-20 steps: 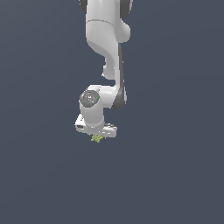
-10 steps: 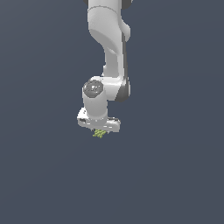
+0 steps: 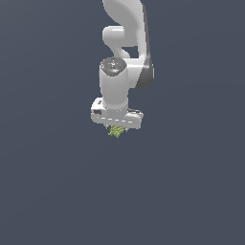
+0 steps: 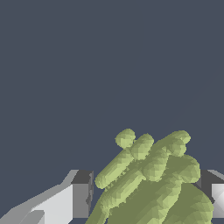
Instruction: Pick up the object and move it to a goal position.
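The object [image 3: 116, 131] is a tiny yellow-green lump with a jagged outline. In the exterior view it hangs just under the white hand of my arm. My gripper [image 3: 116, 129] is shut on it and holds it in the air. In the wrist view the object [image 4: 153, 179] is large and lumpy and sits between my two fingers [image 4: 81, 194]; the second finger shows past the object. Its lower part is cut off by the picture's edge. No goal marker shows in either view.
A plain dark grey-blue background fills both views. The white arm [image 3: 125, 52] rises from the hand to the top of the exterior view.
The arm has turned and the hand with the object has moved a little toward the exterior view's right and slightly up. The object stays in the gripper.
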Robot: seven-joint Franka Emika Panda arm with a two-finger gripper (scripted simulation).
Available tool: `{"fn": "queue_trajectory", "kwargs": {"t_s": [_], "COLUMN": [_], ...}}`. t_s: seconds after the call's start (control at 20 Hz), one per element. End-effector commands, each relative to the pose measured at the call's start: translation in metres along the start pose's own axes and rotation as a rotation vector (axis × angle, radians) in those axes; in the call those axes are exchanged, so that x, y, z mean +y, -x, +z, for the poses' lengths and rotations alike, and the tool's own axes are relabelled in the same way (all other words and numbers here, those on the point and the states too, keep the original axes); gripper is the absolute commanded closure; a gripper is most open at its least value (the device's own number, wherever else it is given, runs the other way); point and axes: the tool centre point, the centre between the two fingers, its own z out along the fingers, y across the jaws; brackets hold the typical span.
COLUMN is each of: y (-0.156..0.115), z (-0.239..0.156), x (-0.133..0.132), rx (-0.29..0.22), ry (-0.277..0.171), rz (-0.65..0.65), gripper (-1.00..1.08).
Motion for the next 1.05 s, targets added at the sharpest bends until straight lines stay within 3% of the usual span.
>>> {"fn": "queue_trajectory", "kwargs": {"t_s": [0.0,0.55,1.0], "y": [0.010,0.043,0.049], "z": [-0.025,-0.109,-0.131], "x": [-0.010,-0.043,-0.052], "rx": [0.000,0.000,0.000], "ry": [0.000,0.002,0.001], "rz": [0.000,0.001,0.001], "gripper": [1.08,1.08,1.08]}}
